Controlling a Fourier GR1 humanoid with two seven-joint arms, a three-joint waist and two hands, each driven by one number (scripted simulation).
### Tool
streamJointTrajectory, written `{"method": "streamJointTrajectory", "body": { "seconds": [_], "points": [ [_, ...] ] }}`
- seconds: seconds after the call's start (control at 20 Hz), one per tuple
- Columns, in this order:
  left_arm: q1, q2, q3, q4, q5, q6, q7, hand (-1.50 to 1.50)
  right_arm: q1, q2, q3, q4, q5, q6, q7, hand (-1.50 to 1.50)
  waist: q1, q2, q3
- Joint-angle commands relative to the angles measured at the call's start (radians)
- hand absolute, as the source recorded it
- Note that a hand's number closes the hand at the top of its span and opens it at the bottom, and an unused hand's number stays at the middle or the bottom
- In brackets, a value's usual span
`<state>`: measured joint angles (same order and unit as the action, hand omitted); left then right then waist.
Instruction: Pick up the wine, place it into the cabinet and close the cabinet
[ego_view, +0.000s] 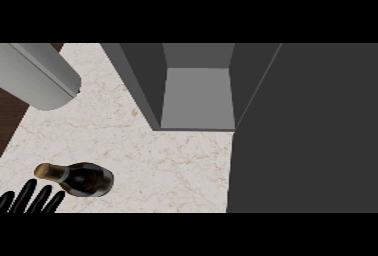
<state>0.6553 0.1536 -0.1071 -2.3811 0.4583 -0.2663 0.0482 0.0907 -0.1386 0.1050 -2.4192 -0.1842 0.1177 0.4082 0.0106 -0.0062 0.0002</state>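
Note:
The wine bottle is dark with a tan cork top and stands on the marble counter at the lower left. My left hand shows at the lower left edge, fingers straight and pointing up, just left of and below the bottle, not around it. The grey cabinet stands at the top centre with its inside shelf showing. Its open door fills the right side of the view as a dark panel. My right hand does not show.
A large grey cylinder juts in at the upper left over the counter. The counter's left edge meets dark wood flooring or trim.

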Motion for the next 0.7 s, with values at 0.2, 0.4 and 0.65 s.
{"method": "streamJointTrajectory", "body": {
  "seconds": [0.2, 0.4, 0.65],
  "points": [
    [0.028, 0.028, 0.15, -0.152, 0.179, -0.022, -0.011, -1.5, -0.003, 0.019, 0.044, -0.124, 0.025, -0.055, 0.081, -1.5, -0.002, -0.001, -0.001],
    [0.023, 0.048, 0.233, -0.143, 0.24, -0.007, 0.023, -1.5, 0.008, -0.009, 0.021, -0.147, 0.007, -0.042, 0.091, -1.5, -0.009, 0.0, 0.0],
    [-0.016, 0.076, 0.349, -0.072, 0.32, -0.022, 0.032, -1.5, 0.001, -0.013, -0.028, -0.11, -0.017, -0.043, 0.062, -1.5, -0.007, 0.0, 0.0]
  ]
}}
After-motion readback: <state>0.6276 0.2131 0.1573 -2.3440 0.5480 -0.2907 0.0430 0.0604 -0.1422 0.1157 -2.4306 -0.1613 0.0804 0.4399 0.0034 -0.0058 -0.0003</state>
